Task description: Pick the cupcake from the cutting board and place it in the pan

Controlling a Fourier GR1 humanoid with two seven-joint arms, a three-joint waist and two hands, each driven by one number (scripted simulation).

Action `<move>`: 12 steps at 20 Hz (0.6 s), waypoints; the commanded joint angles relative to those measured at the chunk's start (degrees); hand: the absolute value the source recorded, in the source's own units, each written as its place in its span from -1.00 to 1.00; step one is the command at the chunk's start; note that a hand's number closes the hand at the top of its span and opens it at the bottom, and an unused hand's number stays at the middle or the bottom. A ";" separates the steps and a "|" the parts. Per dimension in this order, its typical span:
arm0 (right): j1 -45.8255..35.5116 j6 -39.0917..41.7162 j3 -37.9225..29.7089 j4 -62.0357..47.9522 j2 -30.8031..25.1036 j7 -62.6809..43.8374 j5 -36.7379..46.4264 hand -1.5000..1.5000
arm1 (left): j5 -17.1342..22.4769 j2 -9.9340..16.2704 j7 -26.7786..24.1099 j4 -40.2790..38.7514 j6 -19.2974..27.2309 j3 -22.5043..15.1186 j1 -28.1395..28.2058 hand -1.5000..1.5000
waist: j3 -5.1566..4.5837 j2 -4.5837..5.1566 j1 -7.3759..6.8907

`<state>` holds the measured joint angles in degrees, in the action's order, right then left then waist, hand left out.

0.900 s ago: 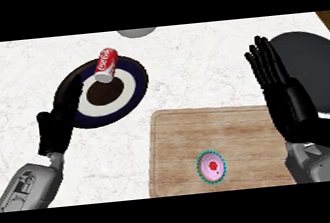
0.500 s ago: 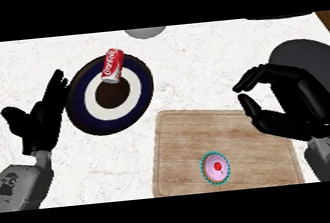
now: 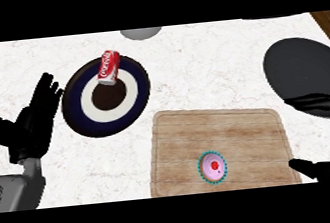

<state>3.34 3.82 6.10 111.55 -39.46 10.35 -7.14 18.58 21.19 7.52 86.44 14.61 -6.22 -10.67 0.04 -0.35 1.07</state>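
White marble counter (image 3: 192, 55), brown wood at far corners. Pink-frosted cupcake w/ red centre (image 3: 212, 166) sits near edge of the wooden cutting board (image 3: 222, 128). Black round pan (image 3: 305, 72) at right, partly cut off. Left hand (image 3: 32, 124) fingers straight, apart. Right hand (image 3: 323, 111) mostly out of frame; fingers can't tell.

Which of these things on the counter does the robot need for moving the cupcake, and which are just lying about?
Needed: cupcake, cutting board under it, dark pan at the right, right hand beside the board.

Lying about: red can, the plate it lies on, grey object at the far edge, resting left hand.
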 commanded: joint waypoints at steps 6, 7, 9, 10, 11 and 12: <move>-7.39 7.38 -2.86 7.35 -7.49 -9.60 3.35 -1.00 | -1.37 -0.42 4.81 7.03 1.09 -0.28 1.91 0.00 | -0.08 0.24 -1.80; -8.07 8.76 -1.33 8.13 -9.10 -11.44 4.91 -1.00 | -1.97 -0.92 4.44 5.60 1.15 -0.74 0.64 0.00 | -0.10 0.29 -1.70; -10.70 10.85 0.60 9.00 -11.58 -14.72 7.57 -1.00 | -2.08 -1.53 2.97 0.75 0.45 -0.13 -0.99 0.00 | -0.16 0.45 -1.49; -11.62 10.59 3.74 6.77 -10.52 -14.59 11.59 -1.00 | -2.54 -2.41 3.57 1.68 0.53 -1.43 -1.79 0.00 | -0.12 0.52 -1.81; -13.88 12.07 3.60 6.30 -12.06 -17.17 11.82 -1.00 | -2.53 -2.28 2.62 4.18 0.45 -1.55 1.27 0.00 | -0.14 0.44 -2.47; -16.96 12.86 5.02 9.86 -12.53 -22.74 11.40 -1.00 | -1.89 -0.96 5.90 4.87 0.62 -0.54 -1.16 0.00 | -0.19 0.36 -2.56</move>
<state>-7.29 13.83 7.54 118.73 -49.66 -3.51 1.17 16.57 19.68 10.87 89.71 15.17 -7.06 -10.71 -0.08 0.02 -0.77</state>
